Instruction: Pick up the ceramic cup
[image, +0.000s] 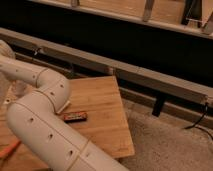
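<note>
Reaching across the wooden table (102, 102), the arm (42, 125) was bent leftward, so the gripper was hidden behind it, jaws set wide for approach; the ceramic cup was probably screened there too.

I can't pick out the cup, arm (45, 127) covering the table's (102, 107) left side, claw out of my view too

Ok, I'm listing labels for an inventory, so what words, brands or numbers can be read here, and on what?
On the small dark packet lying on the wooden table: reddish print, too blurred to read.
On the arm: no text, only small holes.
The pincer is out of view, past the arm towards the left edge.
</note>
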